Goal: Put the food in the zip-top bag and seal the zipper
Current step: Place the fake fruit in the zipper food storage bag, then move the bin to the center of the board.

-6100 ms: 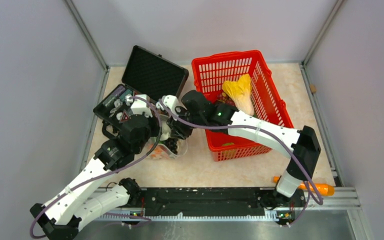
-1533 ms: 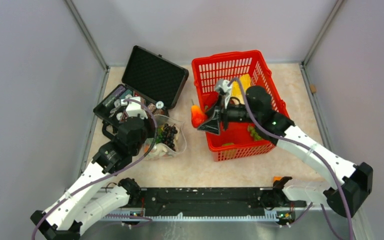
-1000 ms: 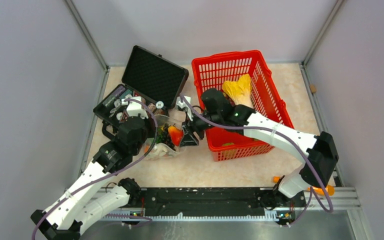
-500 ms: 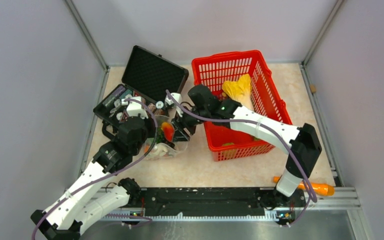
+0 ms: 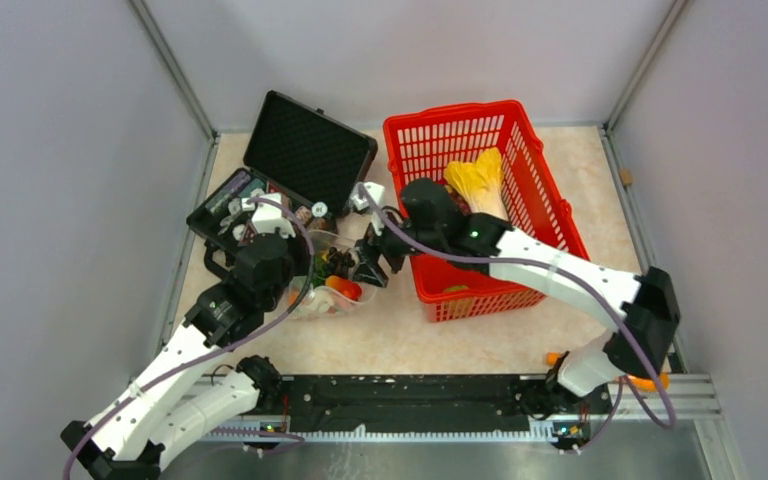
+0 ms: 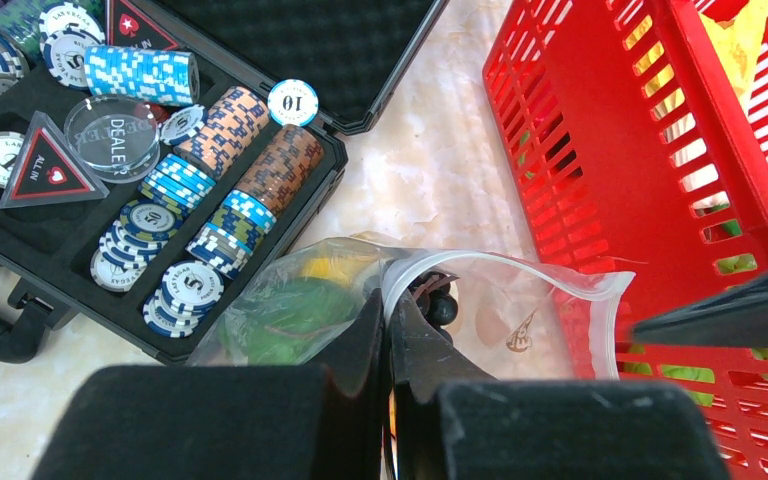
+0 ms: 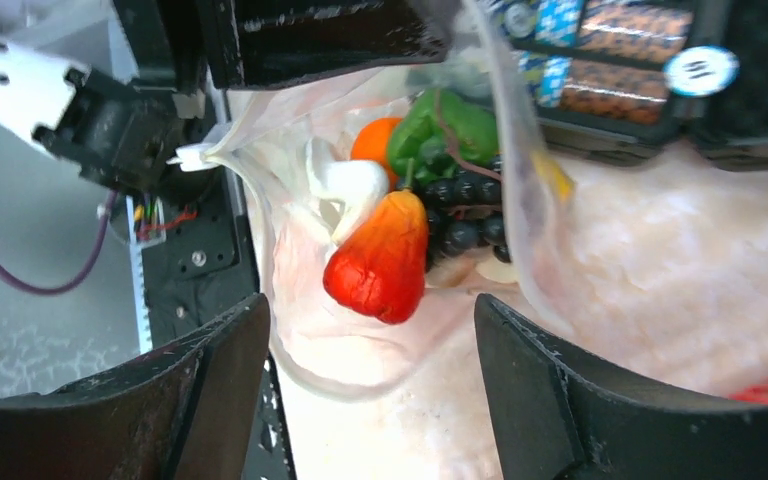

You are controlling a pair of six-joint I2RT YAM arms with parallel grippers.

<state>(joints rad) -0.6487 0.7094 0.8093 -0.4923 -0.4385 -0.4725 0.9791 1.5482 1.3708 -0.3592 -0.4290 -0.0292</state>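
Right wrist view looks straight down between the spread, empty fingers of the right gripper (image 7: 370, 310) into the mouth of the zip-top bag (image 7: 360, 365). A red fruit (image 7: 380, 262) lies there, clear of both fingers, beside a white mushroom (image 7: 350, 185), an orange (image 7: 373, 140), a green pepper (image 7: 440, 125) and dark grapes (image 7: 465, 215). The bag lies on the table (image 5: 410, 340) left of its middle, between the black case (image 5: 305, 150) toward the far left corner and the red basket (image 5: 450, 112). The left gripper (image 6: 388, 305) is clenched on the bag's mouth edge, holding it up and open. By my reading the loading is well along, with at least five pieces inside, but it is not finished. A pale cabbage (image 5: 480, 185) with yellow leaves sits in the basket, and green pieces (image 6: 735, 265) show through the basket's mesh low down. An orange carrot-shaped piece (image 5: 650, 380) lies at the near edge of the table toward the right corner, partly hidden by the right arm. Whether every one of those belongs in the bag I cannot tell. The zipper (image 7: 505, 110) gapes wide, its two sides well apart, so sealing is not yet begun. That step would come only once the remaining food is in.
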